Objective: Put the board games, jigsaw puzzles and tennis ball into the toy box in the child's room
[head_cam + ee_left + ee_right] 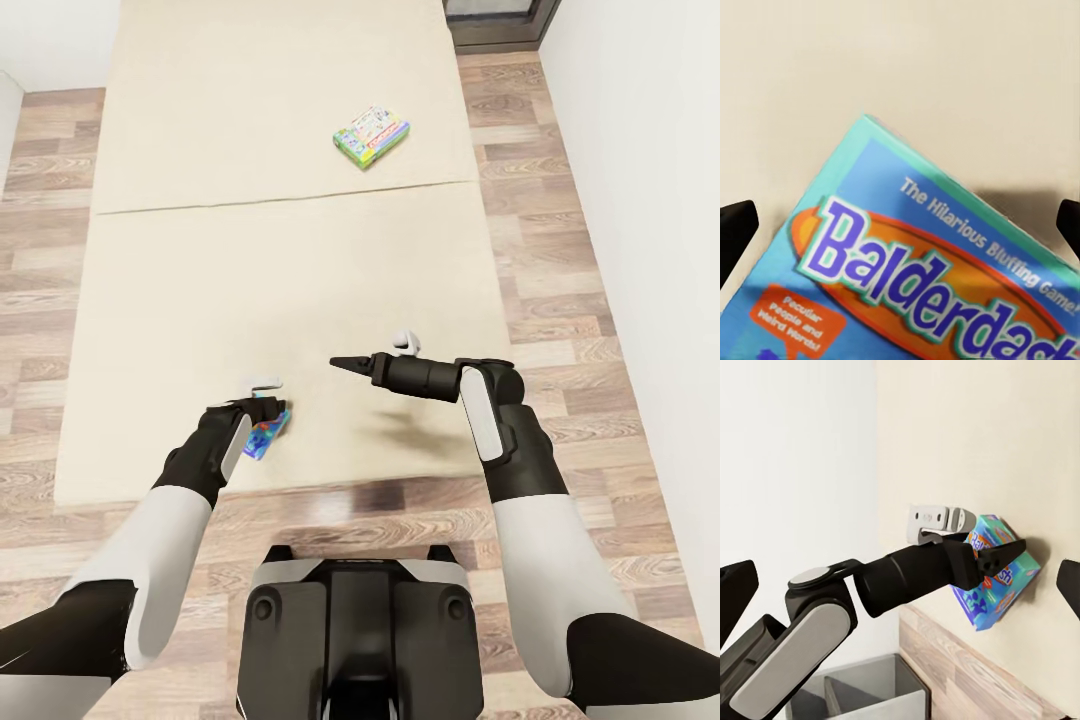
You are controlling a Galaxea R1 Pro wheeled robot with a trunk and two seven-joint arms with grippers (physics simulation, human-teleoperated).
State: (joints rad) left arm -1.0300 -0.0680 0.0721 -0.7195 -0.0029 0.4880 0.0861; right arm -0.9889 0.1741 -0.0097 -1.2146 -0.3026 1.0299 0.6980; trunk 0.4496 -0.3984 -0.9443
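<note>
A bedroom at home: a wide beige bed (270, 250), wood-plank floor (560, 300) and white walls (640, 150).

The left gripper (1009, 556), at the end of a black and grey arm, is seen open over the far end of a blue-green Balderdash box (997, 585) lying on the beige bed (982, 442), with wood floor (967, 679) beside it.
</note>
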